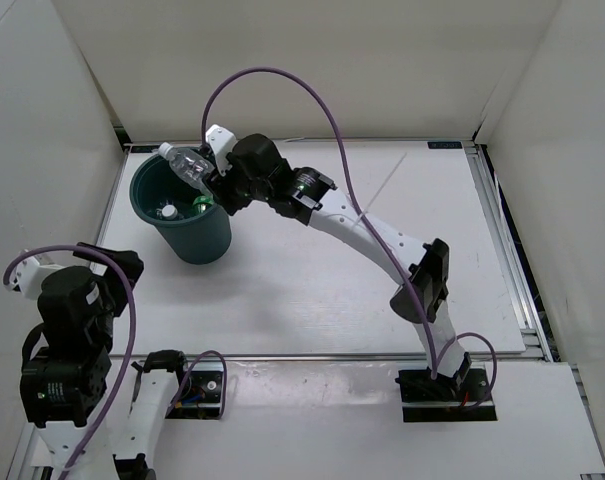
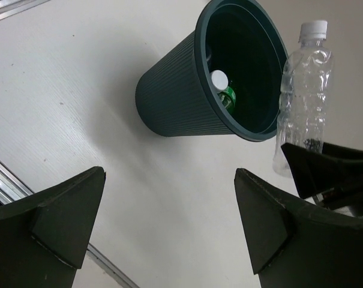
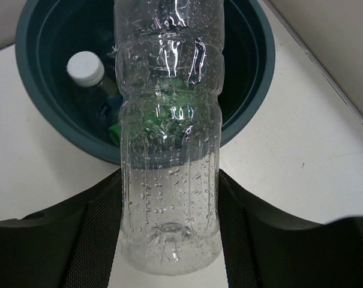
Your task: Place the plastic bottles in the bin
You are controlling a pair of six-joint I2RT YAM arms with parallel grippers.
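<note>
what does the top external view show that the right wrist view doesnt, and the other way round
Only top external: the left arm folded at the near left corner, the whole right arm, purple cables, and the clear bottle with its white cap. Only right wrist: droplets on that bottle's wall, its base, and the fingers flanking it. Both: the right gripper holding the clear bottle over the bin, with a white-capped bottle inside.
</note>
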